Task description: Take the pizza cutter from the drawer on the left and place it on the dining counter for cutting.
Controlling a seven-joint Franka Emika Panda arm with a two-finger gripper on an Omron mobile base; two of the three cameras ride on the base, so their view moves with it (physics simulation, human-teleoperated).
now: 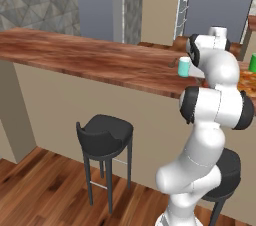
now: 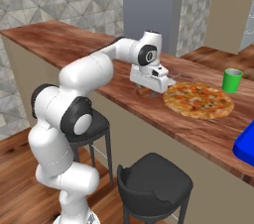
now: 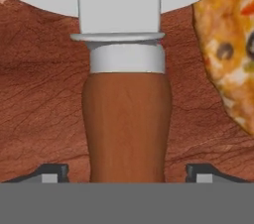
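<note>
The pizza cutter (image 3: 127, 119) lies on the dining counter (image 2: 74, 44), its reddish-brown handle toward the hand camera and its pale metal blade beyond. My gripper (image 3: 127, 172) hangs right over the handle, open, with both fingertips (image 3: 53, 171) standing clear of its sides. In the right base view the gripper (image 2: 149, 88) is low over the counter, just left of a pizza (image 2: 198, 100). The dining counter (image 1: 75, 55) also runs across the left base view, where my own arm hides the hand. The drawer is out of view.
A green cup (image 2: 231, 80) stands behind the pizza, the same cup (image 1: 184, 66) showing at the right edge of the left base view. A blue object (image 2: 245, 143) sits at the counter's right end. Black stools (image 2: 154, 183) (image 1: 104, 135) stand under the counter.
</note>
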